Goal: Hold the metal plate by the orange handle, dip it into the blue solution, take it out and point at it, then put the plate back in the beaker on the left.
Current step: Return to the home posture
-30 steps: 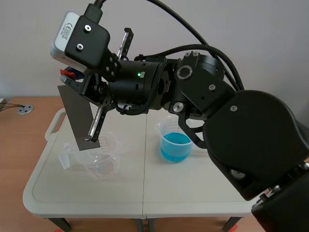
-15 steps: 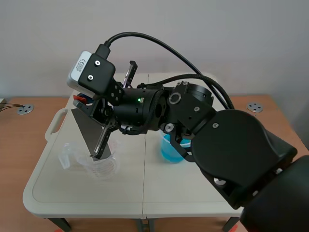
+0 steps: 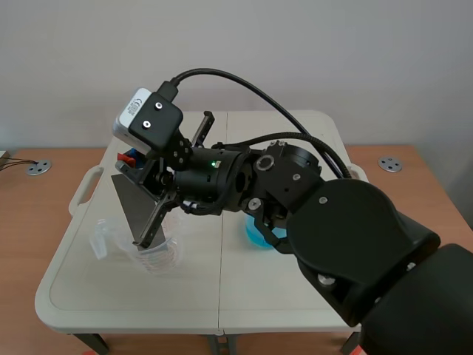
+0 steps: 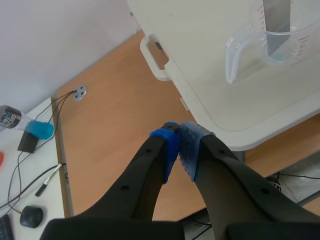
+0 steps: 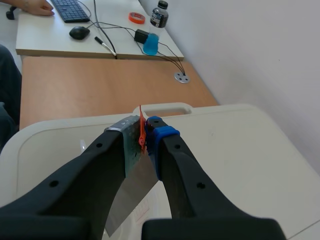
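Note:
My right gripper (image 3: 131, 163) comes in from the right and reaches across to the table's left side. It is shut on the orange handle (image 3: 128, 157) of the grey metal plate (image 3: 133, 203). The plate hangs tilted, its lower end inside the clear left beaker (image 3: 157, 251). In the right wrist view the orange handle (image 5: 142, 131) is pinched between the fingers of the right gripper (image 5: 142, 136), with the plate (image 5: 131, 197) hanging below. The blue-solution beaker (image 3: 253, 235) is mostly hidden behind the arm. My left gripper (image 4: 179, 150) is shut on nothing off the table's side; ahead of it stand the beaker (image 4: 280, 50) and plate (image 4: 277, 20).
The white folding table (image 3: 222, 296) has a carry handle (image 3: 83, 188) at its left edge and sits on a wooden surface (image 3: 22, 244). In the right wrist view a desk (image 5: 60, 35) beyond holds a keyboard, mouse, cables and a bottle; a person's hand (image 5: 35, 6) rests there.
The right arm has come down and a little right, lowering the plate from above the left beaker into it. The grip on the handle is unchanged.

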Robot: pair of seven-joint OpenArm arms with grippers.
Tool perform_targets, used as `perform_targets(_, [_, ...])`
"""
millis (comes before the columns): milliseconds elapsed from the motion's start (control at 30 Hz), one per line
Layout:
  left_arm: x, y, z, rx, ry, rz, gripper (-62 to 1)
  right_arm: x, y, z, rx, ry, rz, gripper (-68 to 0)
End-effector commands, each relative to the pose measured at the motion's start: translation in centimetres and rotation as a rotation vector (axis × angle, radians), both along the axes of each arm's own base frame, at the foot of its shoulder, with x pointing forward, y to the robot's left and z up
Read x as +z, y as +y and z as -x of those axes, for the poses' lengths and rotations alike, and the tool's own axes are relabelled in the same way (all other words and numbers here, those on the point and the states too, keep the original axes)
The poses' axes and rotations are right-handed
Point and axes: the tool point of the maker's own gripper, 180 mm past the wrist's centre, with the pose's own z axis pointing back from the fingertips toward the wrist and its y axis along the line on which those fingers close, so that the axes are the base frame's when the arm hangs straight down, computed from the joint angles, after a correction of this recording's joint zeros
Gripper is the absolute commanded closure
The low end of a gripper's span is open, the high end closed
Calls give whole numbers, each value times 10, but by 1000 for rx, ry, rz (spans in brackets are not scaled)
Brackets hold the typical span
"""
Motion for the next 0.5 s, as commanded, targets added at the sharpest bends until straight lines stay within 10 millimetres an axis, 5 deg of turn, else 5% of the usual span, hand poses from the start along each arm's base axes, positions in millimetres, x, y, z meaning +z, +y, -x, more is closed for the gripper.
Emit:
perform_targets(0, [8,-3,-4,-5,-32,11,-19,13,4,-4,4,-14,-43,-13])
perform_targets(233, [6,-2,-4,-1,-23,7,-19,0,2,-4,-4,28,-34,-16])
perform_targets(467, [5,-1,-3,2,-17,5,-19,-4,1,-4,-6,37,-28,-136])
